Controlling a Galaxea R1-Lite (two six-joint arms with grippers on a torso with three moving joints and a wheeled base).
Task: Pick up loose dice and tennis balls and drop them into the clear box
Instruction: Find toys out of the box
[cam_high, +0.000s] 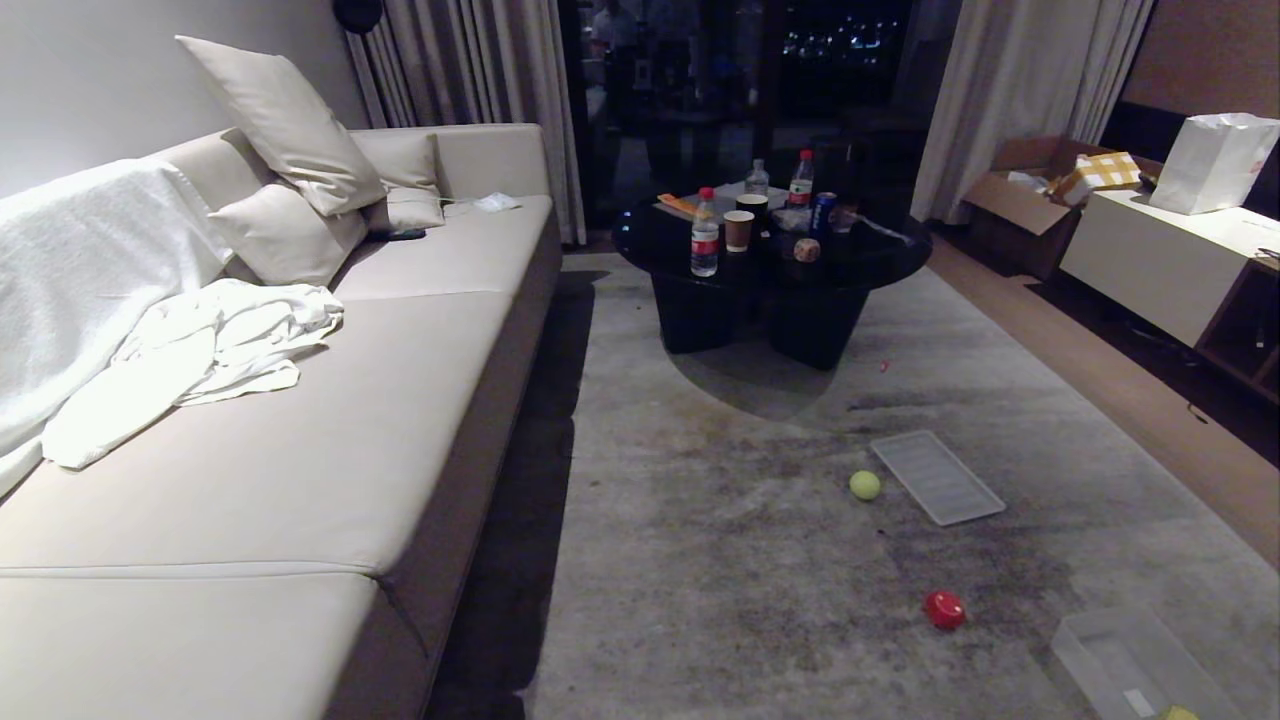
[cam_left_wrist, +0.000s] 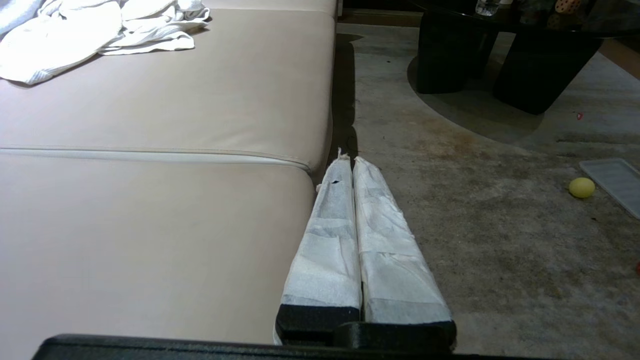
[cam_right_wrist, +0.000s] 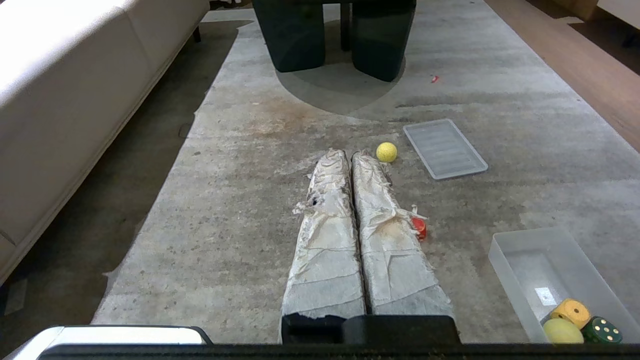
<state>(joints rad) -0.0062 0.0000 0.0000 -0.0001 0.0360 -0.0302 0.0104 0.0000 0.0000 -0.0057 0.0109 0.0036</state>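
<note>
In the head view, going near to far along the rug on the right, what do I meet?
Clear box → red die → tennis ball → black coffee table.

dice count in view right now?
4. Red rounded-corner die loose on the rug. Yellow-tan dotted die and dark green dotted die inside the translucent clear plastic box. Tan die on the round black coffee table. The box's near end is cropped, so more may be hidden.

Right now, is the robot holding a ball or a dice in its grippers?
No, nothing is held. The left gripper and the right gripper are both shut and empty. The tennis ball and red die lie loose on the carpet.
</note>
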